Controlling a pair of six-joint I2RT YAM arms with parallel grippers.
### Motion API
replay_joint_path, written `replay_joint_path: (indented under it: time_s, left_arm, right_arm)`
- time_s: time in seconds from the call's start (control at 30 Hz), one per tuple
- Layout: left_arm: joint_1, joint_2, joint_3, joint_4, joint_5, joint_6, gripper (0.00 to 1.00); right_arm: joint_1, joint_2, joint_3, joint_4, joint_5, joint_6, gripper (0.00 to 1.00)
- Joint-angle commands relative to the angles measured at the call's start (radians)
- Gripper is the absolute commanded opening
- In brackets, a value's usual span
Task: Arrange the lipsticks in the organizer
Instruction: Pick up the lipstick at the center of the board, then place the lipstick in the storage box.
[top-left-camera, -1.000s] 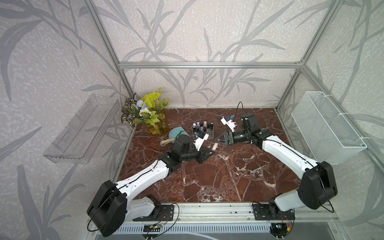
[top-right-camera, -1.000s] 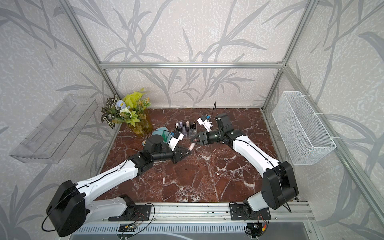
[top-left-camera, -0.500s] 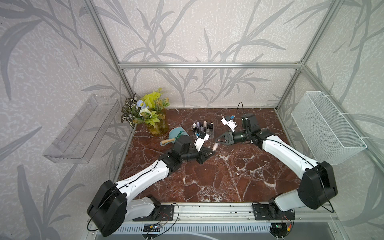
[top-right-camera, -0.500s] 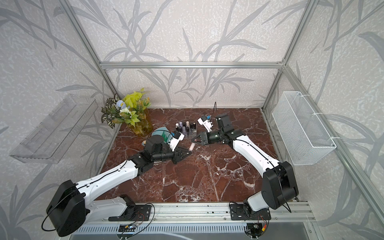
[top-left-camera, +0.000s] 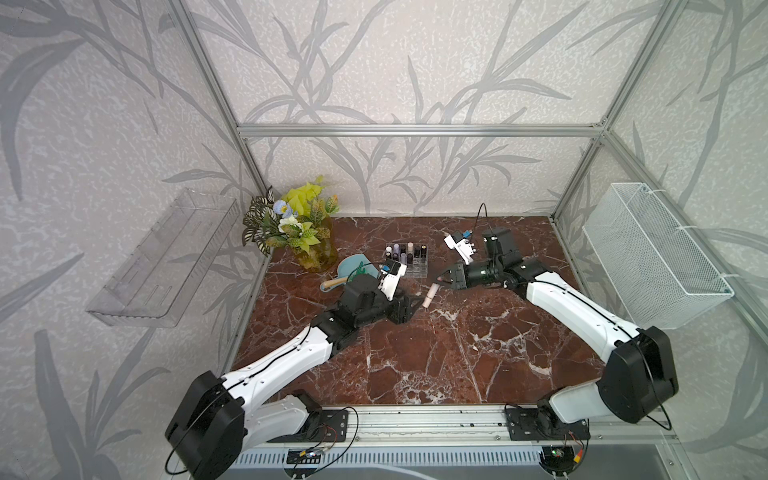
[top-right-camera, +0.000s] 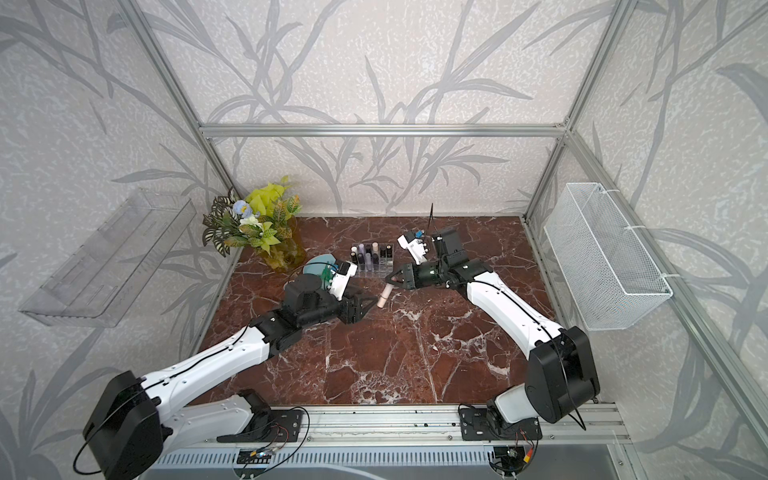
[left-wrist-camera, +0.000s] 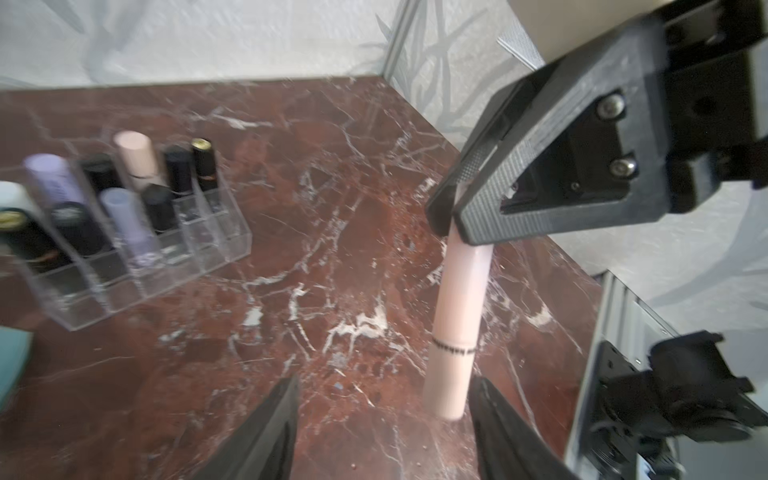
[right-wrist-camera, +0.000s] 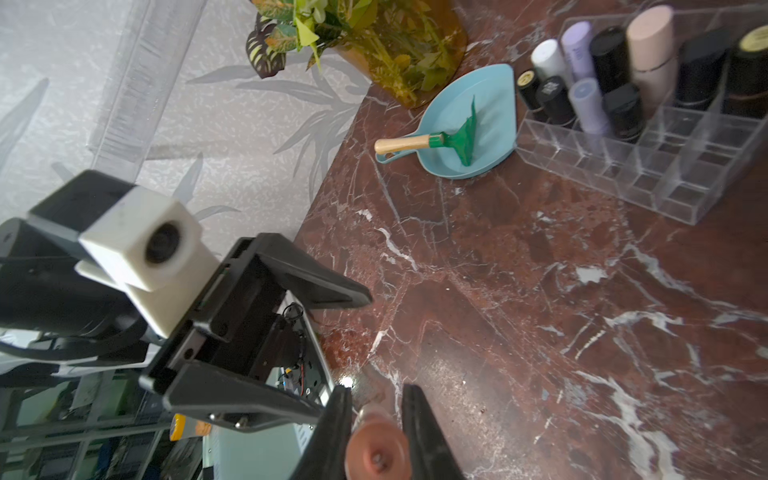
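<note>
**Item 1.** Left arm (top-left-camera: 286, 365): white and black, laid low and stretched from the near rail toward the middle of the red-brown, white-veined marble tabletop (top-left-camera: 436, 357). The left end effector (top-left-camera: 415, 302) is seen with its black, wedge-shaped jaws parted to a middling gap. Nothing is clamped. The lower end of a pale pink, smooth cylindrical lipstick tube (left-wrist-camera: 457, 316) is flanked by them, nearer one finger.

**Item 2.** Right arm (top-left-camera: 573, 307): stretched in from the other side of the near rail, with the wrist pointed toward the left arm. The right end effector (top-left-camera: 442, 283) is closed narrowly on the upper end of the lipstick tube. The tube is held steeply tilted over the tabletop, apart from the organizer. Its lower end hangs well clear of the marble.

**Item 3.** A small clear acrylic organizer (top-left-camera: 417, 271) with square compartments is placed toward the back of the tabletop. It is set beside a teal leaf-shaped dish (right-wrist-camera: 457, 104) carrying a green toy rake (right-wrist-camera: 432, 141) with a wooden handle. Upright lipsticks (right-wrist-camera: 615, 62) in black, lilac, white and pale pink are lodged in its rear rows.
</note>
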Motion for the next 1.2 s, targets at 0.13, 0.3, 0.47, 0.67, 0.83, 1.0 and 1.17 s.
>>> replay_joint_path:
  time_s: [0.13,0.3,0.47,0.67,0.83,1.0,1.17]
  left_arm:
    - [0.001,-0.215,-0.236,0.262,-0.348,-0.059,0.62]
    - [0.001,-0.209,-0.267,0.296,-0.448,-0.056,0.62]
    - [0.003,-0.118,-0.263,0.396,-0.565,-0.054,0.6]
    - [0.004,0.068,-0.262,0.578,-0.622,-0.074,0.54]
    - [0.004,0.219,-0.178,0.591,-0.585,-0.048,0.53]
    - [0.004,0.269,-0.146,0.602,-0.564,-0.038,0.53]
    - [0.004,0.293,-0.133,0.6,-0.551,-0.04,0.53]
  right_arm:
    - [0.086,0.028,0.097,0.013,0.428,-0.058,0.12]
    - [0.1,0.074,0.117,0.113,0.568,-0.056,0.12]
    - [0.101,0.139,0.148,0.216,0.655,-0.072,0.12]
    - [0.106,0.236,0.186,0.328,0.728,-0.141,0.13]
    - [0.106,0.325,0.215,0.379,0.744,-0.19,0.13]
    - [0.106,0.405,0.266,0.406,0.758,-0.238,0.12]
    - [0.108,0.467,0.28,0.449,0.759,-0.255,0.12]
